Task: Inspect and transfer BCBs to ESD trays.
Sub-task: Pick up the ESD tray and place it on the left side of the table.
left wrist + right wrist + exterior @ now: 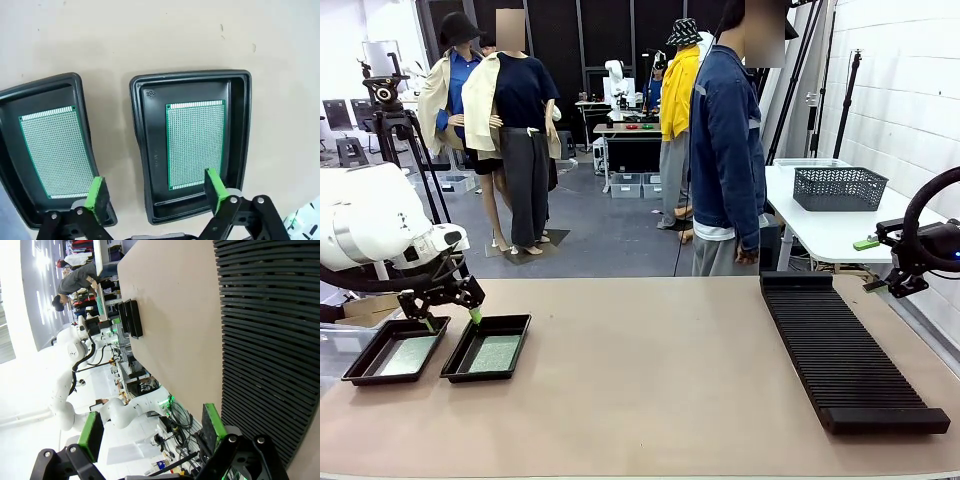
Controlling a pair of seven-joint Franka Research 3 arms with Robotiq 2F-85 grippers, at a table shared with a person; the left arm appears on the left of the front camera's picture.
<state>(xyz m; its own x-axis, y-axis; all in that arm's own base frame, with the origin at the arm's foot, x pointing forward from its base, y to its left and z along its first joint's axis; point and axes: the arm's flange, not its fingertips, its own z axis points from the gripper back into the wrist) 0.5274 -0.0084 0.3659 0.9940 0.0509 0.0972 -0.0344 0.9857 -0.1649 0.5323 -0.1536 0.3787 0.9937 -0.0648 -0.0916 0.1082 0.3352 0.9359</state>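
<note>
Both ESD trays (192, 145) each carried one of the BCBs (195, 142), lying flat on the tray floor. The left gripper (157, 192) hung just above the trays with its fingers (216, 187) released and spread wide: one pad stood over the near edge of the board in one tray, the other pad (95, 196) over the near corner of the neighbouring tray's board (52, 150). Nothing was grasped. By my reading, the placing step was complete and the release finished. The next move probably called for lifting straight up clear of the rims. The right gripper (150, 432), also released and empty, sat off the tabletop's (650, 370) edge beside the ribbed rack (845, 350).
</note>
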